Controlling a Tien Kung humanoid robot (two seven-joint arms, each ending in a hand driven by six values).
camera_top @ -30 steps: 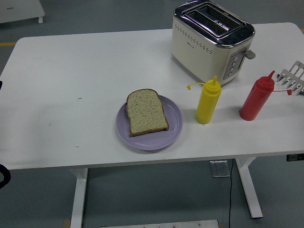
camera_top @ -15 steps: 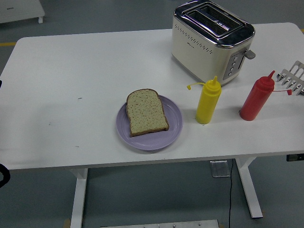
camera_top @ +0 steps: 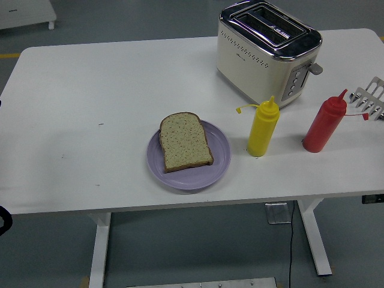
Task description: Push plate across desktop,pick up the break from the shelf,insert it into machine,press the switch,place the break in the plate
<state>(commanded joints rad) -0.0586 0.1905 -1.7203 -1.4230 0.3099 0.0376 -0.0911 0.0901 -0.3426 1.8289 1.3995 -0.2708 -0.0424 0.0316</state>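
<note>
A slice of brown bread (camera_top: 185,142) lies flat on the lilac plate (camera_top: 219,161) near the table's front edge, a little left of centre. The cream and chrome toaster (camera_top: 264,51) stands at the back right with both top slots empty and its lever (camera_top: 315,68) on the right end. The metal bread rack (camera_top: 372,99) pokes in at the right edge. Only a black sliver of my left arm (camera_top: 2,219) shows at the lower left edge, below the tabletop. Neither hand is visible.
A yellow squeeze bottle (camera_top: 263,128) stands just right of the plate. A red squeeze bottle (camera_top: 324,123) stands further right, in front of the toaster's lever end. The white table's (camera_top: 78,120) left half holds nothing.
The black sliver of my left arm at the lower left edge has drawn back slightly out of the picture. Nothing on the table has moved.
</note>
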